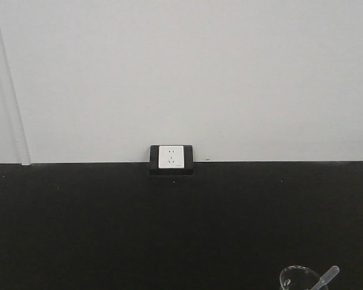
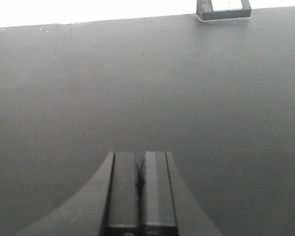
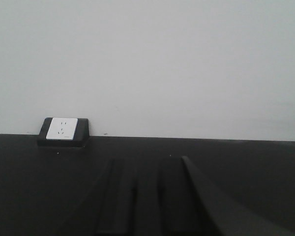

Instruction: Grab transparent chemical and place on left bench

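1. The task appears to be at its start. The beaker (image 1: pixel 295 280), with a clear dropper (image 1: pixel 327 278) leaning in it, stands on the black bench (image 1: pixel 78 229) at the bottom right edge of the front view, and neither gripper touches it.
2. The left gripper (image 2: pixel 140 189) hangs over bare bench with its jaws pressed together and nothing between them.
3. The right gripper (image 3: pixel 147 196) shows only as dark shapes against the dark bench, but it stands partly open.
4. The next move probably calls for the right arm to open wide, close on the glass wall without knocking the dropper, and keep the beaker upright while carrying it left.
5. No writing can be read. The socket (image 1: pixel 171 157) carries a mark too small to make out.
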Controlling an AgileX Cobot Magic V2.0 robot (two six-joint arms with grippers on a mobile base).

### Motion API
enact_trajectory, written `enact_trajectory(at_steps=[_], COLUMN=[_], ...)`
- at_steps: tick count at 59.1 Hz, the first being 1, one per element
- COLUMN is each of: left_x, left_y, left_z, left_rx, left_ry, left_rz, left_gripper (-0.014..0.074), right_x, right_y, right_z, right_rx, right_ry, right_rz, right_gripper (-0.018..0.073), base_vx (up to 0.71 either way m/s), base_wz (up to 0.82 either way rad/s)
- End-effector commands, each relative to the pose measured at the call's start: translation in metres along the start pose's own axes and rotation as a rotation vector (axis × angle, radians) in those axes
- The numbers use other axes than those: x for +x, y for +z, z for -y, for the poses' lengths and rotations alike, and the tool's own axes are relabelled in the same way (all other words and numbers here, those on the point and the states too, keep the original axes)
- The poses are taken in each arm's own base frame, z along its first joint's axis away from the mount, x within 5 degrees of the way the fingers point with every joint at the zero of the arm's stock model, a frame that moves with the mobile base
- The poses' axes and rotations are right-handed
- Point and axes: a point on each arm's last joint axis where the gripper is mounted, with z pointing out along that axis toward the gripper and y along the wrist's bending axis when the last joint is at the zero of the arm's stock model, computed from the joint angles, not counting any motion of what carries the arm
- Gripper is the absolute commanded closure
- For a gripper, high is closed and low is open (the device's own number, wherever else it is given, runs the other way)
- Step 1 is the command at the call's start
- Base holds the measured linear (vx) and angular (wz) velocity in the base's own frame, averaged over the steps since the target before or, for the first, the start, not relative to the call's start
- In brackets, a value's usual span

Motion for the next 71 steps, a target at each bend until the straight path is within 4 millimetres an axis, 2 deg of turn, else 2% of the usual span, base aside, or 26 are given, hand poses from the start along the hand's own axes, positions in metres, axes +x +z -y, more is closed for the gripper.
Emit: enact_trajectory(at_steps=[1,3,11,17,33,46,56,63,66,71], left_x=[-0.003,-0.003,-0.003,-0.003,-0.003,-0.003,-0.003,-0.003,-0.003,-0.003], left_y=[-0.001,-0.001,-0.001,-0.001,-0.001,-0.001,-0.001,-0.001,-0.001,-0.001], left_z=[0.000,0.000,0.000,0.000,0.000,0.000,0.000,0.000,0.000,0.000], left_rx=[-0.002,-0.002,-0.002,-0.002,-0.002,-0.002,-0.002,-0.002,-0.002,-0.002], left_ry=[-0.009,-0.009,-0.009,-0.009,-0.009,-0.009,-0.009,-0.009,-0.009,-0.009], left_rz=[0.081,0.081,0.081,0.081,0.081,0.081,0.081,0.081,0.081,0.081], left_gripper=[0.0600,0.0600,0.0600,0.0600,0.0600,0.0600,0.0600,0.0600,0.0600,0.0600], right_x=[-0.017,-0.016,-0.014,-0.006,0.040,0.078,0.102,0.111,0.112,0.112], right_y=[0.008,0.011,0.023,0.037,0.088,0.118,0.132,0.136,0.137,0.137], right_z=[0.000,0.000,0.001,0.003,0.004,-0.008,-0.012,-0.013,-0.013,-0.013], right_rx=[0.000,0.000,0.002,0.025,0.065,-0.037,-0.076,-0.076,-0.079,-0.075], right_ry=[0.002,0.003,0.053,0.189,0.413,0.485,0.496,0.501,0.502,0.505], right_rz=[0.104,0.103,0.123,0.094,-0.063,-0.136,-0.175,-0.187,-0.182,-0.180], right_gripper=[0.0072,0.0004,-0.0169,-0.0170,-0.0101,0.0000,0.0037,0.0050,0.0074,0.0162], base_vx=[0.00,0.00,0.00,0.00,0.00,0.00,0.00,0.00,0.00,0.00], base_wz=[0.00,0.00,0.00,0.00,0.00,0.00,0.00,0.00,0.00,0.00])
